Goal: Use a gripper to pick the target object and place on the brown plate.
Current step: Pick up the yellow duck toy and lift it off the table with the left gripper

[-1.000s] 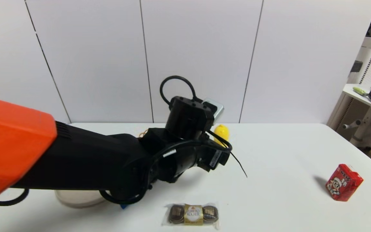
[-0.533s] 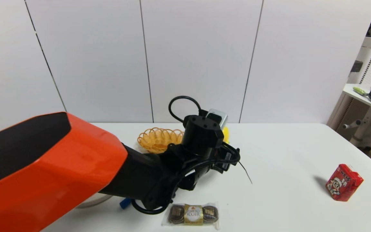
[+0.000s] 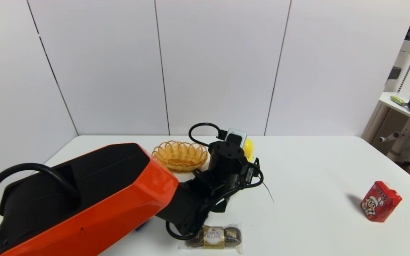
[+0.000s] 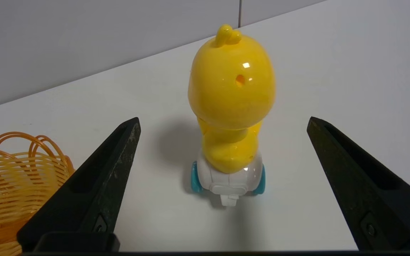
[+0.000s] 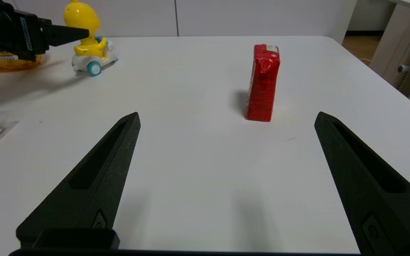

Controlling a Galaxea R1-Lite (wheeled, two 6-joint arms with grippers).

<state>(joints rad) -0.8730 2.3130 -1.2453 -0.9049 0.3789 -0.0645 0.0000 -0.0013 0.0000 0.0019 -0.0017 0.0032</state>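
Observation:
The yellow duck toy [image 4: 231,89], with a white base and blue wheels, stands upright on the white table near its far edge. It also shows in the head view [image 3: 248,147] and the right wrist view [image 5: 84,21]. My left gripper [image 4: 222,121] is open, and the duck stands just beyond its fingertips, centred on the gap and untouched. In the head view the left wrist [image 3: 228,160] covers most of the duck. My right gripper [image 5: 226,117] is open and empty, low over the table's right half. The brown plate is hidden behind the left arm.
An orange woven basket [image 3: 180,155] sits just left of the duck, close to the left finger [image 4: 94,185]. A red carton [image 3: 380,201] stands at the right. A clear pack of chocolates [image 3: 214,236] lies at the front. The table [image 3: 315,170] is white.
The left arm has swung forward and dropped, so the wrist now sits low in front of the duck. The basket has come into view. The plate, seen earlier at the front left, is now covered.

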